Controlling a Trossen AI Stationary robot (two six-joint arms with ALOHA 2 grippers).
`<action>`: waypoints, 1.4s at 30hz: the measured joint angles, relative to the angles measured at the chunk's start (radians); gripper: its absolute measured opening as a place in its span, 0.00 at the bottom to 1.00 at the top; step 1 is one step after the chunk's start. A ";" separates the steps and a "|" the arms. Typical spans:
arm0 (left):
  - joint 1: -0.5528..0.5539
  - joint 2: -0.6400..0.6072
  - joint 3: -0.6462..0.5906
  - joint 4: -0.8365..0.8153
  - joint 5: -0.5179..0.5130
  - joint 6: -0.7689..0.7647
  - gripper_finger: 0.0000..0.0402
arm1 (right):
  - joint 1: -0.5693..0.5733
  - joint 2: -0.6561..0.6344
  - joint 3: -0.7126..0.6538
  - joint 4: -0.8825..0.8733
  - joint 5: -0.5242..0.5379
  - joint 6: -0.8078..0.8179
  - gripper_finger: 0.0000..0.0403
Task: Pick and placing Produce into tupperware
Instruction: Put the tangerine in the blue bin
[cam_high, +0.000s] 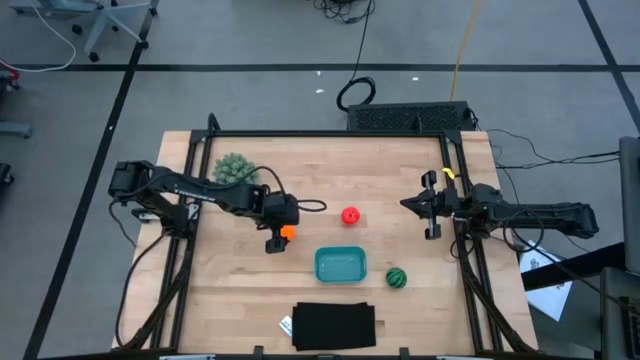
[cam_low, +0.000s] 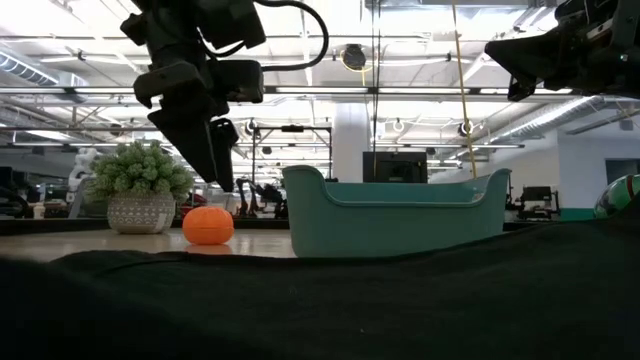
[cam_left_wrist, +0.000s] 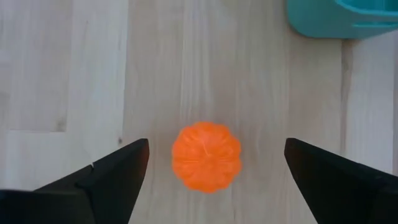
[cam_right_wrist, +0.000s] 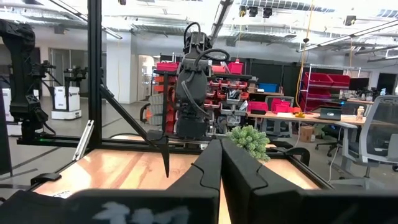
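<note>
The orange toy fruit (cam_high: 288, 233) (cam_left_wrist: 206, 155) (cam_low: 208, 225) rests on the wooden table left of the teal tub (cam_high: 341, 264) (cam_low: 398, 213). My left gripper (cam_left_wrist: 214, 163) (cam_high: 279, 238) hovers above it, open, pointing down, its fingers standing on either side without touching. The red fruit (cam_high: 349, 215) sits on the table beyond the tub. The striped green fruit (cam_high: 397, 277) (cam_low: 622, 195) lies right of the tub. My right gripper (cam_right_wrist: 221, 163) (cam_high: 418, 206) waits shut, raised near the table's right edge.
A bushy green plant in a pot (cam_high: 235, 168) (cam_low: 140, 190) stands at the far left of the table. A black flat rectangle (cam_high: 334, 326) lies at the near edge, in front of the tub. Black frame rails (cam_high: 190, 200) run along both table sides.
</note>
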 joint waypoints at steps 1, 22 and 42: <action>0.000 0.000 0.000 0.002 0.000 0.000 0.95 | 0.000 0.000 0.000 0.000 0.000 0.000 0.00; -0.005 0.015 -0.090 0.094 -0.030 0.004 0.96 | 0.000 0.000 0.000 -0.004 0.000 0.000 0.00; -0.006 0.159 -0.087 0.139 -0.023 0.038 0.93 | 0.000 0.014 0.000 -0.015 0.002 -0.002 0.00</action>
